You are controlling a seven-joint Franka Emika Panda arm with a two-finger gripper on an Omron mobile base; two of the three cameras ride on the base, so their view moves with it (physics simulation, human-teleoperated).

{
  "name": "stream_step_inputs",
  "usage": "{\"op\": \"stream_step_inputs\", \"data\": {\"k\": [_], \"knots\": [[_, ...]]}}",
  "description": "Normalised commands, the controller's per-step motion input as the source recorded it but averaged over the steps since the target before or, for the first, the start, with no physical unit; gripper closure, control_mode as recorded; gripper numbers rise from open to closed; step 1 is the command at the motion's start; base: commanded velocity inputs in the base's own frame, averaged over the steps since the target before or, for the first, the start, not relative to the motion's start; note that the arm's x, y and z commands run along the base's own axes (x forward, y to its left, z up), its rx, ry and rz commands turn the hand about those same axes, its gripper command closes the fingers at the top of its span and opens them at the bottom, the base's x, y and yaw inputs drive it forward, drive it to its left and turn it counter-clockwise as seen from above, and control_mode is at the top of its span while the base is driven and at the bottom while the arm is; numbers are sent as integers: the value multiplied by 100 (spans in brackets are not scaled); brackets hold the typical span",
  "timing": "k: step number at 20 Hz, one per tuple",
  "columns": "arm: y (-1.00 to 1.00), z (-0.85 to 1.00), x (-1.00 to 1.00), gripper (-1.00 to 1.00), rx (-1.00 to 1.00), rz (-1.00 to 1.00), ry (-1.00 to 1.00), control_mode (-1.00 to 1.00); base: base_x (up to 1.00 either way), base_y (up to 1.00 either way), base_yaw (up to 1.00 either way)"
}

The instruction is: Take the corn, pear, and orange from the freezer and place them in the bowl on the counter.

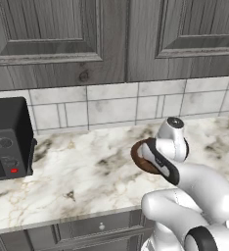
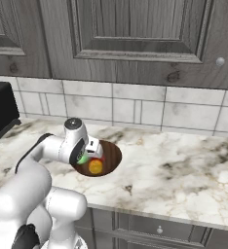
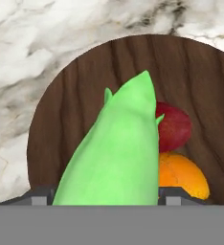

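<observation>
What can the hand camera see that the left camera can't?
The hand view alone shows the green corn held between the jaws, with a small red item and the orange lying in the bowl. The left base view alone shows the black microwave and tiled wall. Both show the bowl and the marbled counter.

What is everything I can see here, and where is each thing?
Bowl: one, dark brown, on the counter near the tiles.
Orange: one, bright orange, inside the bowl.
Red item: one, dark red, in the bowl beside the orange.
Corn: one, green husk, between the gripper's fingers above the bowl.
Counter: one, white-grey marble, over grey drawers.
Microwave: one, black, at the counter's left end.
Upper cabinets: grey wood, above the tiles.
Gripper: one, white and dark, over the bowl, shut on the corn.
</observation>
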Motion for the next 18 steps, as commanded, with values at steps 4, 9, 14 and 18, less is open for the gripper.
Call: {"op": "stream_step_inputs", "data": {"k": [4,9,14,18], "knots": [[1,-6,-10,-100,0,0,0,-100,0,0,0],[-2,8,-27,-100,0,0,-1,-100,0,0,0],[-30,51,-68,-100,0,0,-6,-100,0,0,0],[1,56,-68,-100,0,1,-28,-100,0,0,0]]}}
